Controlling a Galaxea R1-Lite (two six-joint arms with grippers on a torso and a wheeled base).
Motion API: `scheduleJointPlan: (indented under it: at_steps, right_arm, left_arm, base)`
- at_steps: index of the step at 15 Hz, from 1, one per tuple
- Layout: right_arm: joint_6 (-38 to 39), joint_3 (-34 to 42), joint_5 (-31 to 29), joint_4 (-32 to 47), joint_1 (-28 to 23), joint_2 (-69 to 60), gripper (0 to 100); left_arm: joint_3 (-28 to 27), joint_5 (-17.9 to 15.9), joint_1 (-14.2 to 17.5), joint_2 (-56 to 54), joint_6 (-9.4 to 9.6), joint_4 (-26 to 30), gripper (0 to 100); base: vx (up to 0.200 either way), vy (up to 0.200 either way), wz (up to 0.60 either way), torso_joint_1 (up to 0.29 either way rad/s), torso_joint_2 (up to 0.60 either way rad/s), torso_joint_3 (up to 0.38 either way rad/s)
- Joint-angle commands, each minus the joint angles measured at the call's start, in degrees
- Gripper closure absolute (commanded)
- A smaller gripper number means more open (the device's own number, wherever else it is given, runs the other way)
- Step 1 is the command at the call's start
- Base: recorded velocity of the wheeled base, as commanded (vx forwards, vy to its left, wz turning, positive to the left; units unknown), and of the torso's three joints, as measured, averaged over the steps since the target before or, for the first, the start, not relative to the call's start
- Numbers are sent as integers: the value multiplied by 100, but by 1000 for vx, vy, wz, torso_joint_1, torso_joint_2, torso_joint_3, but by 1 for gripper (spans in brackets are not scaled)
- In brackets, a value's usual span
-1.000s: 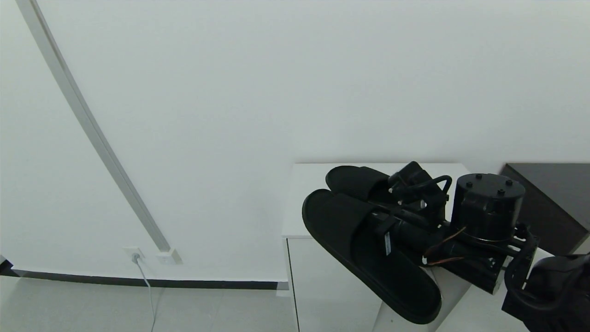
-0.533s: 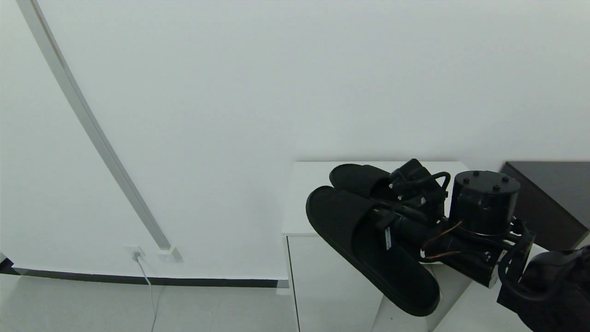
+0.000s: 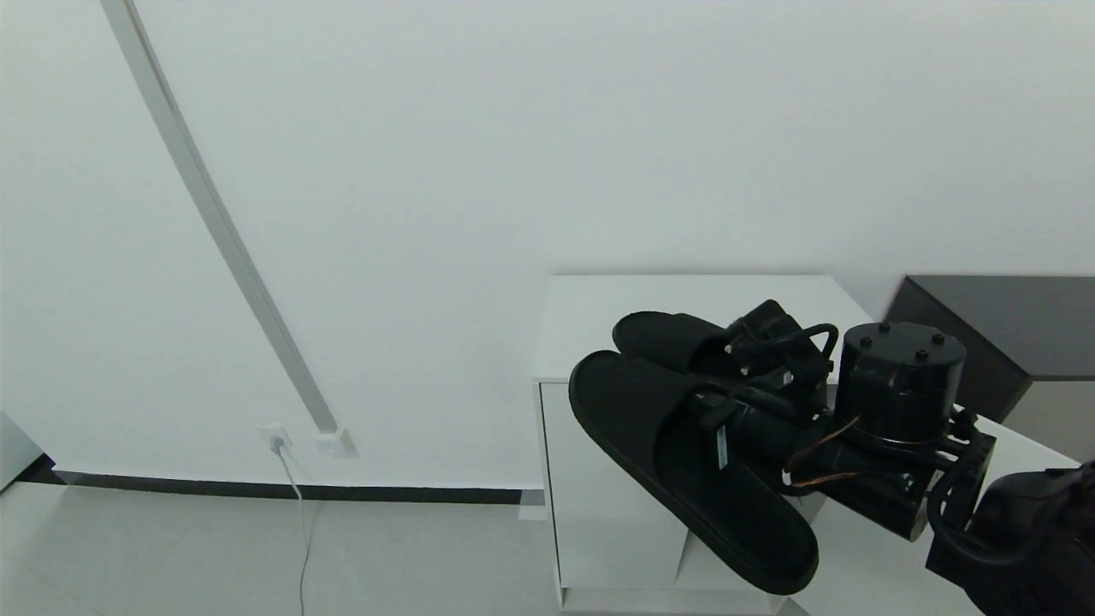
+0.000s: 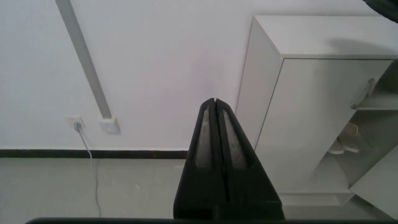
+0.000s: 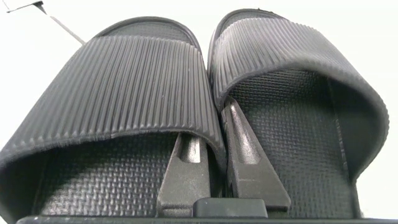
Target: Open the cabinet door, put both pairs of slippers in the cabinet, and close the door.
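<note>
A pair of black slippers (image 3: 684, 445) hangs in the air in front of the white cabinet (image 3: 676, 299), toes towards the wall. My right gripper (image 3: 731, 402) is shut on them. In the right wrist view its fingers (image 5: 186, 168) reach under the ribbed straps and pinch the two slippers (image 5: 137, 81) together where they meet. The cabinet (image 4: 273, 81) has its door (image 4: 317, 118) swung open, with a handle at its edge. Shelves show behind it, and something pale beige (image 4: 348, 138) lies on one. My left gripper (image 4: 214, 109) is shut on nothing, low and left of the cabinet.
A dark cabinet (image 3: 1001, 316) stands to the right of the white one. On the wall to the left a grey rail (image 3: 222, 222) slants down to a socket with a cable (image 3: 275, 441). The grey floor (image 3: 257, 556) lies open to the left of the cabinet.
The whole head view has shifted, so the cabinet top now sits higher and the wall rail farther right. My right gripper still holds the black slippers in much the same pose.
</note>
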Motion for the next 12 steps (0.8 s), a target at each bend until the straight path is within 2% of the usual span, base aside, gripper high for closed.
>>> scheduleJointPlan:
  at_steps: [1,12]
  right_arm:
    - [22,5,-2,3,1,-6,100]
    - [22,66,7,-6,18,47,100]
  left_arm:
    - [0,1,1,7,-2,-1,100]
    - [0,1,1,7,-2,-1,100]
  base:
    - [0,0,0,0,0,0]
    - [0,0,0,0,0,0]
